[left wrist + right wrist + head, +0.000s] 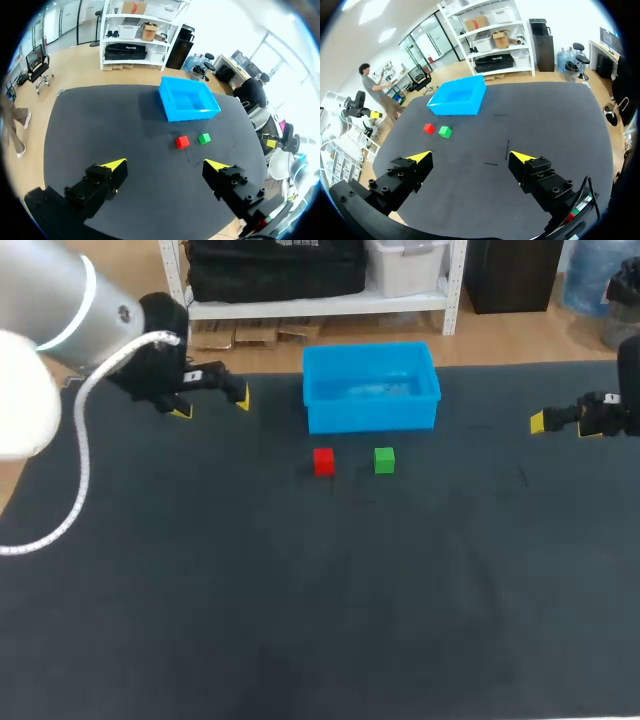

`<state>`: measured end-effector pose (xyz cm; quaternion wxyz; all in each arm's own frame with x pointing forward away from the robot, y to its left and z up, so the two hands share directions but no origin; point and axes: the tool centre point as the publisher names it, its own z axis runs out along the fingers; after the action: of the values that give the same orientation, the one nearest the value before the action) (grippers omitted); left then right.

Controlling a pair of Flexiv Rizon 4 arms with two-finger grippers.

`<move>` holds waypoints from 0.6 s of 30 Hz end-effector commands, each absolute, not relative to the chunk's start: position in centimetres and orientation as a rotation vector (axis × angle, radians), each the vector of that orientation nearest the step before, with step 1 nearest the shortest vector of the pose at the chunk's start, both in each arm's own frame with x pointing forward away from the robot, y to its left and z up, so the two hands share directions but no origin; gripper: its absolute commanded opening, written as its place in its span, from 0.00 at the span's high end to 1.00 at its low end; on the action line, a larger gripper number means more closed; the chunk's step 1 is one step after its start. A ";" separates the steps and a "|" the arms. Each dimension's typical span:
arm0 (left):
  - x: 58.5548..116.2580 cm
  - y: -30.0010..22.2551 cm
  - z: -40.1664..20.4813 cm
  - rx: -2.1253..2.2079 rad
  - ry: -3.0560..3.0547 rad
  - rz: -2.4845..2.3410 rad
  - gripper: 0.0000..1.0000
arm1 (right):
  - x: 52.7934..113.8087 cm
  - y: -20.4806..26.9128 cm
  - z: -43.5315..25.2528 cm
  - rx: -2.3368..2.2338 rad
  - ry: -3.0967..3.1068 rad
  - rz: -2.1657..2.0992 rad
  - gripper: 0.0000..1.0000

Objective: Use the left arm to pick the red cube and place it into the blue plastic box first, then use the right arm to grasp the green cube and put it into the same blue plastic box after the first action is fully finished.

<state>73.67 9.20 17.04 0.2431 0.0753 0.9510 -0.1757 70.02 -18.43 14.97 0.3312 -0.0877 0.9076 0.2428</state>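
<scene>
Plainly nothing is done yet. The left claw (165,164) hangs with its fingers apart and empty, well away from the red cube (323,461). The right claw (471,157) is likewise spread and empty. The red cube and green cube (384,460) sit side by side on the tabletop (300,620), near the box (370,415), which looks empty. Both placements remain, red first.
</scene>
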 end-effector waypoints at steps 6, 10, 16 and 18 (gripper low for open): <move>75.9 6.9 16.7 0.141 2.645 -0.316 0.00 | 70.0 -18.5 15.0 -0.231 2.373 0.635 0.00; 76.6 6.0 16.5 0.130 2.655 -0.300 0.00 | 70.0 -18.5 15.0 -0.231 2.373 0.635 0.00; 77.5 4.5 16.0 0.125 2.708 -0.259 0.00 | 70.0 -18.5 15.0 -0.231 2.373 0.635 0.00; 77.7 4.0 15.9 0.131 2.724 -0.238 0.00 | 70.0 -18.5 15.0 -0.231 2.373 0.635 0.00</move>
<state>76.40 5.12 15.93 0.2123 0.0556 0.9667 -0.1314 70.02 -18.43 14.97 0.3312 -0.0876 0.9076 0.2428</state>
